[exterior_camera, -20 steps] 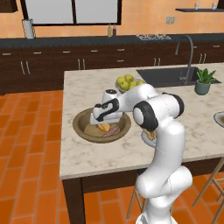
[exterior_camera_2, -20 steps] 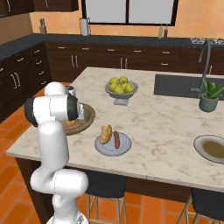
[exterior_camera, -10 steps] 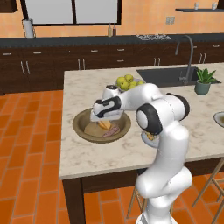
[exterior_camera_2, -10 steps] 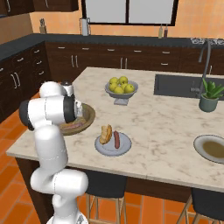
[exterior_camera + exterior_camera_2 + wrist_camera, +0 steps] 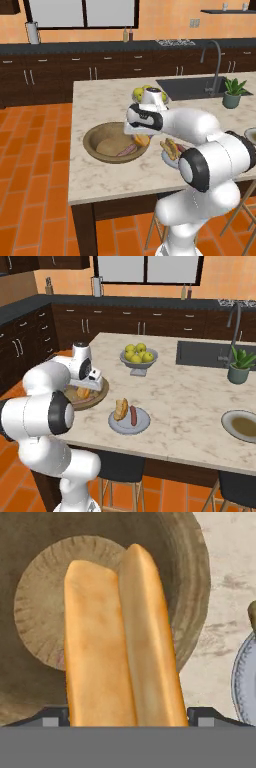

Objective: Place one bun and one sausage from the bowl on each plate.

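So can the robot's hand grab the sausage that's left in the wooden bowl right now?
Probably not yet: the gripper is already shut on a bun. The sausage lies uncovered in the bowl just below it.

bowl (image 5: pixel 195 577): ridged matt wood | bun (image 5: pixel 120 642): smooth golden crust | counter (image 5: pixel 100 172): pale marble

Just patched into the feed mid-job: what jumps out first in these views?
The bun stands out: it sits clamped between the gripper jaws, above the brown wooden bowl at the island's left end, where a sausage remains. Beside the bowl, the grey plate already holds a bun and sausage, while the far plate holds a brown sauce or soup.
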Robot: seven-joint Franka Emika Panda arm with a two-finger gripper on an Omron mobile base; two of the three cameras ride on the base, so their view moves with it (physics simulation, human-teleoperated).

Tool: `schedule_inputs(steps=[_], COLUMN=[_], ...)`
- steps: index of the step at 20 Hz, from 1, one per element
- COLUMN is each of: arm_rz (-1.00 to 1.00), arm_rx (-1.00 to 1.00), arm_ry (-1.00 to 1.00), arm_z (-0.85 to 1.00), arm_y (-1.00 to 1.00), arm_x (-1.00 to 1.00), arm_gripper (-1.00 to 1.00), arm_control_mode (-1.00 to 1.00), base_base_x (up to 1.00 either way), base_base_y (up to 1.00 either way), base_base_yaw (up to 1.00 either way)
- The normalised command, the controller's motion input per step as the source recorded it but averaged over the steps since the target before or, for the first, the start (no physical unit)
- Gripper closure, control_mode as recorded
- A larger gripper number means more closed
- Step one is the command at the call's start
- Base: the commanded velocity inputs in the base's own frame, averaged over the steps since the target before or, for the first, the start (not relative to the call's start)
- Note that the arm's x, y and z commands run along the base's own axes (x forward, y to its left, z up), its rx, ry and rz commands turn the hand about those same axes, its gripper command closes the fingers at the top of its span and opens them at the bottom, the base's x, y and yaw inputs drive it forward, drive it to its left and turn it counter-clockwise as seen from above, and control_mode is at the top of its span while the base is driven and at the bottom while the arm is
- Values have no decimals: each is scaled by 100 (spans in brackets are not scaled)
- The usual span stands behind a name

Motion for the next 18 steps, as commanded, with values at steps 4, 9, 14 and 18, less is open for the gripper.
schedule_inputs(steps=[4, 9, 14, 18], arm_rz=[-18, -10, 0, 0], arm_rx=[0, 0, -3, -8], arm_ry=[1, 0, 1, 4], arm_z=[73, 67, 40, 15], arm_y=[-79, -22, 0, -66], arm_x=[-93, -63, -57, -44], arm_gripper=[100, 100, 100, 100], arm_control_mode=[-100, -100, -100, -100], base_base_x=[0, 0, 0, 0], base_base_y=[0, 0, 0, 0], base_base_yaw=[0, 0, 0, 0])
